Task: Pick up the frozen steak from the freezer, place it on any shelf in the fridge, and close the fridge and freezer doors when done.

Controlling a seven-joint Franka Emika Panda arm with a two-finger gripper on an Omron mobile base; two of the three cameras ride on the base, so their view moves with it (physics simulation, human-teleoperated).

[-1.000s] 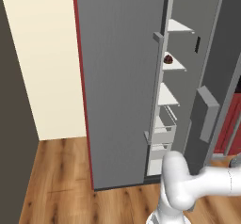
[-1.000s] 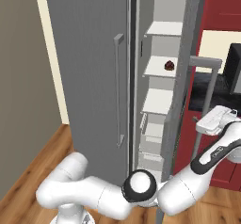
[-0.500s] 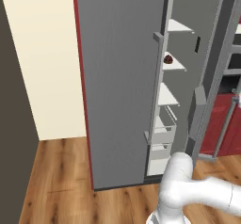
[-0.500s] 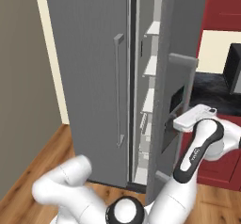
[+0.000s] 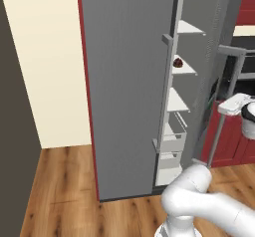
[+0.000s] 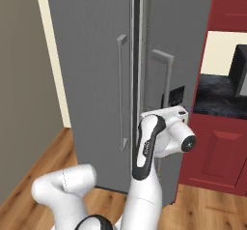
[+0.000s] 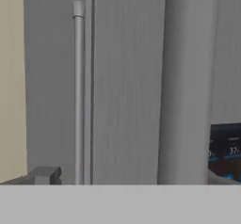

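Since the earlier frame, the freezer door point(image 6: 188, 40) had swung further shut, with the gripper point(image 6: 161, 114) against its outer face; finger spacing could not be determined. The fridge door point(image 6: 87, 55) stood closed, the frozen steak visible on a freezer shelf. Step in hand: closing the freezer point(image 5: 182, 81). Next move: push until flush.

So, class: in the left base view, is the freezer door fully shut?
No: the freezer door stands ajar, and the freezer shelves show through the gap.
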